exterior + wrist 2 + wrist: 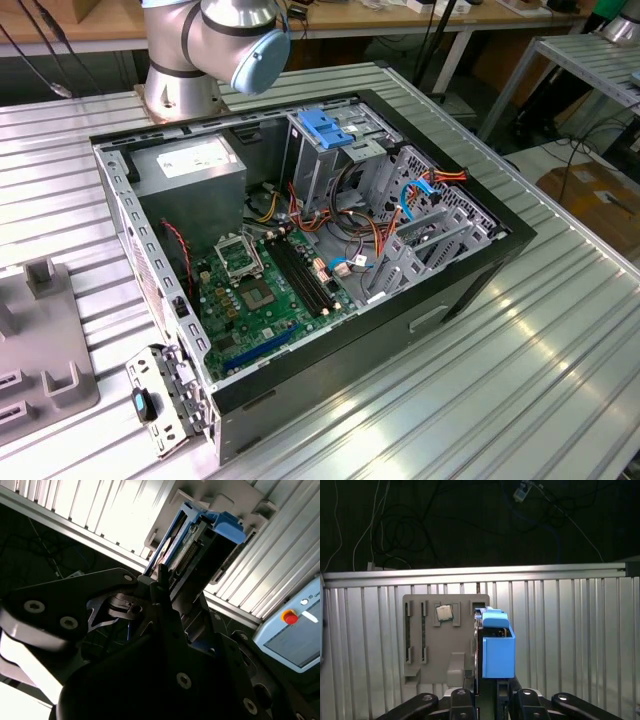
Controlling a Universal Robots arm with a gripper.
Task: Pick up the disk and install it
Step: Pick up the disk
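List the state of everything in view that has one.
Computer case: open, side panel off, lying on the table.
Disk: out of the case, held upright in the gripper.
Gripper: at the disk's near edge.
Chip: seated in the fixture tray.

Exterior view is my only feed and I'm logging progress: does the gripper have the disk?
Observer: Yes. In the first wrist view the gripper is shut on the near end of the disk.
Operator: What lies behind it?
Observer: A grey tray on the ribbed table, with a small square chip on it.
Operator: Anything else?
Observer: In the second wrist view, a controller with a red button sits past the table's edge.
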